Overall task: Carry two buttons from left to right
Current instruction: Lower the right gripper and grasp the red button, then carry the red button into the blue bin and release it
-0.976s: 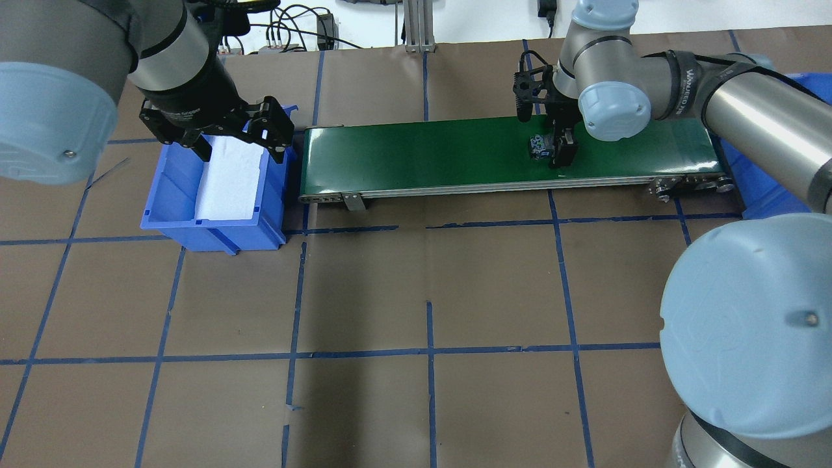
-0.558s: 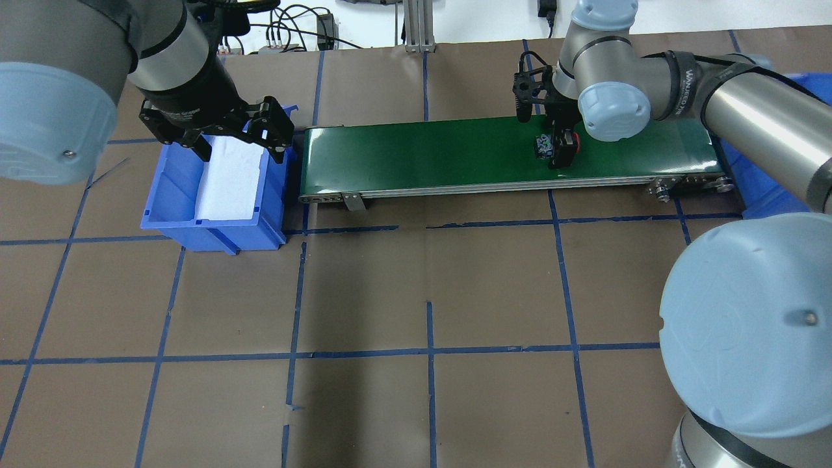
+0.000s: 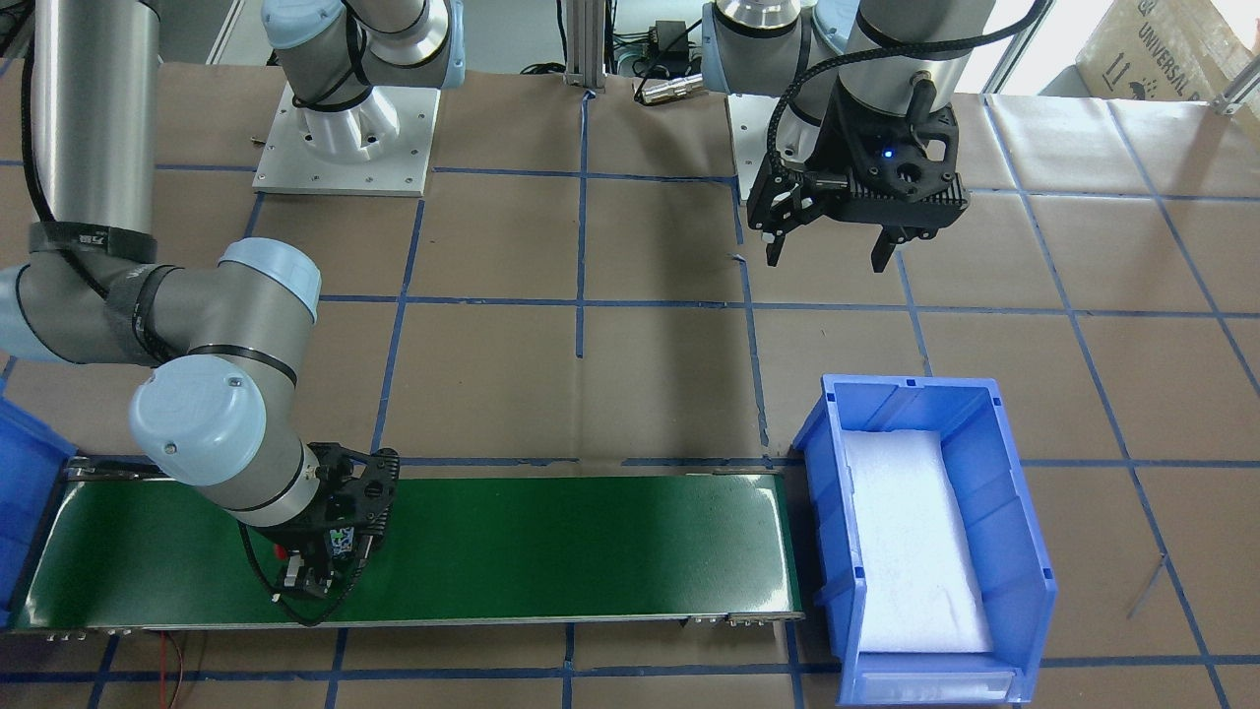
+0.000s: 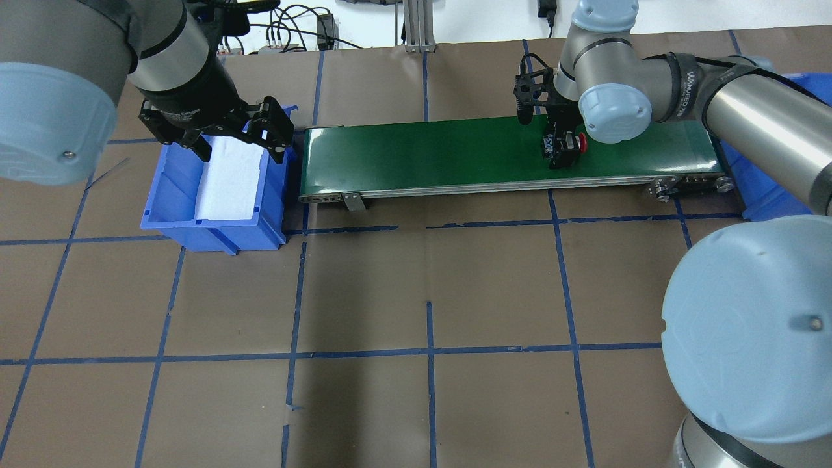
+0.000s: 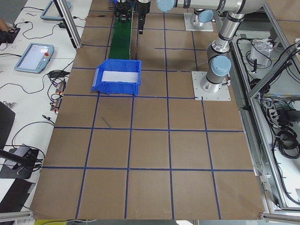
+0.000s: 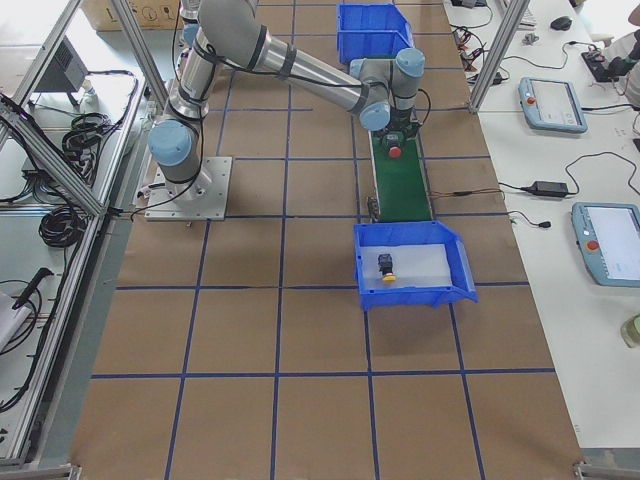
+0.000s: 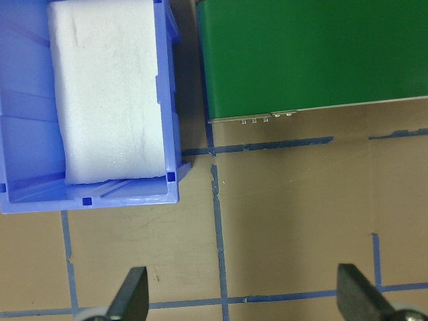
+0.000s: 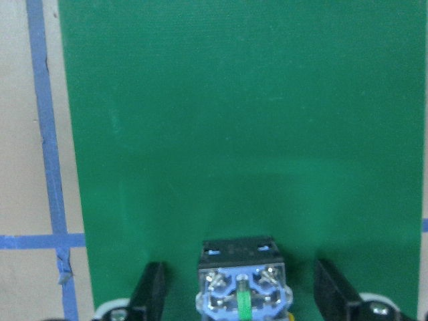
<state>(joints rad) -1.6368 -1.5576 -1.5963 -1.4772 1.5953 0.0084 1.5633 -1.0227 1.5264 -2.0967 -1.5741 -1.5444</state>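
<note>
A red-capped button point(image 4: 580, 144) lies on its side on the green conveyor belt point(image 4: 422, 149), toward the belt's right end. My right gripper point(image 4: 562, 155) stands low over it and is open. In the right wrist view the button's contact block point(image 8: 241, 267) sits between the two fingers with a gap on each side. The yellow-capped button point(image 6: 386, 267) lies on white foam in the blue bin point(image 6: 450, 270) at the belt's right end. My left gripper point(image 4: 239, 151) hangs open and empty, high over the left blue bin point(image 4: 175, 195).
The left bin holds only a white foam pad point(image 7: 107, 93). The right bin point(image 3: 20, 463) shows only as a blue edge in the front and overhead views. Cables and an aluminium post point(image 4: 416, 26) sit behind the belt.
The red-capped button has moved rightward along the belt and now sits between the right gripper's fingers, its red cap showing on their right. Neither arm has visibly moved.
</note>
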